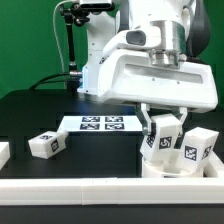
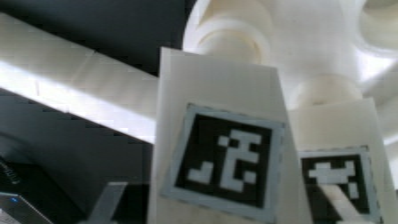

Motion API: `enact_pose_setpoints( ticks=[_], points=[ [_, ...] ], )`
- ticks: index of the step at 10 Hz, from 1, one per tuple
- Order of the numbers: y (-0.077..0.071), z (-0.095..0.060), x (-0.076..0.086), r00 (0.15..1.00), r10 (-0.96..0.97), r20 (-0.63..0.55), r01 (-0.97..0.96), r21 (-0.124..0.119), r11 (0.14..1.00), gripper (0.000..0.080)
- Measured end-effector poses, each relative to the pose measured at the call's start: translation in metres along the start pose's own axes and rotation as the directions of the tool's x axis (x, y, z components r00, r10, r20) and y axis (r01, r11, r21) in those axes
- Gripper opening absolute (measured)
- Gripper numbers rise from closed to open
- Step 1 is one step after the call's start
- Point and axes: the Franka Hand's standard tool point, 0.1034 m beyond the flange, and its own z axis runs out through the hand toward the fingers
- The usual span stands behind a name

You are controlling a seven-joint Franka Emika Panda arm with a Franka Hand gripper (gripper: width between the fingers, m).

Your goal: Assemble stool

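Observation:
The round white seat (image 1: pixel 176 166) lies at the exterior view's lower right. Two white legs with black-and-white tags stand in it: one (image 1: pixel 163 137) under my gripper (image 1: pixel 164 120), the other (image 1: pixel 201 149) just to its right. In the wrist view the nearer leg (image 2: pixel 228 150) fills the middle, with the second leg (image 2: pixel 340 176) beside it. My gripper (image 2: pixel 235 198) straddles the nearer leg, and both fingers grip its sides. A third leg (image 1: pixel 45 143) lies loose on the black table at the left.
The marker board (image 1: pixel 103 123) lies on the table behind the seat. A long white border rail (image 1: pixel 90 189) runs along the front edge. A small white piece (image 1: pixel 3 152) shows at the far left edge. The arm's base and a black stand (image 1: pixel 70 40) rise at the back.

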Motion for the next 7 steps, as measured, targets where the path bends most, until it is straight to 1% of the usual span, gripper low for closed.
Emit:
enact_pose_setpoints(
  ticks=[3, 4, 5, 6, 7],
  points=[
    [-0.0002, -0.0002, -0.0007, 1.0, -0.002, -0.025, 0.001, -0.009, 1.0, 0.0324],
    [-0.0002, -0.0002, -0.0006, 1.0, -0.002, -0.025, 0.001, -0.009, 1.0, 0.038],
    [-0.0002, -0.0002, -0.0006, 1.0, -0.002, -0.025, 0.001, -0.009, 1.0, 0.038],
    [-0.0002, -0.0002, -0.0006, 1.0, -0.002, -0.025, 0.001, -0.009, 1.0, 0.0521],
    [0.0, -0.0003, -0.0006, 1.0, -0.001, -0.025, 0.001, -0.009, 1.0, 0.0609]
  ],
)
